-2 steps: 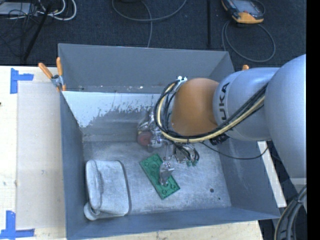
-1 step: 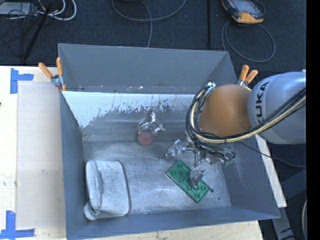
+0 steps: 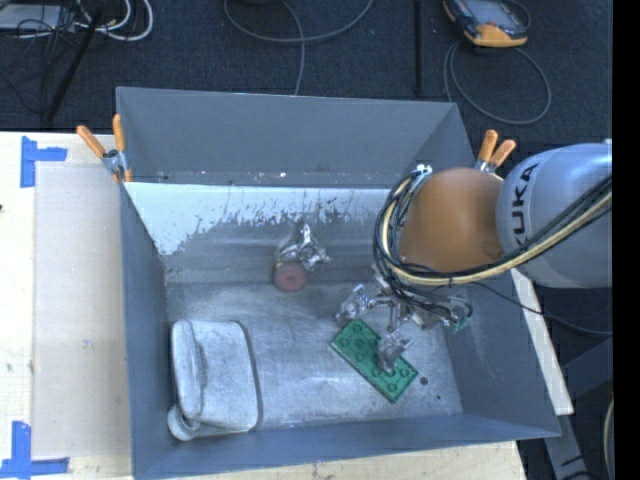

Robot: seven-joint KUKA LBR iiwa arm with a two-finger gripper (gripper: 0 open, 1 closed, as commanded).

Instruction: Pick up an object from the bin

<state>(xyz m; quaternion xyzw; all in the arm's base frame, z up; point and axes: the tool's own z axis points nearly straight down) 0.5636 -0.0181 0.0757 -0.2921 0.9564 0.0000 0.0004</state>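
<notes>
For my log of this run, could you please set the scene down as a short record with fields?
bin: grey metal bin
tool: the tool is low over the right front of the bin's floor
thing under tool: flat green studded plate, lying askew on the floor
contact: cannot tell whether the tool touches the plate
back middle: small pinkish-red round piece with a silvery piece beside it
front left: pale grey pouch-like thing
</notes>
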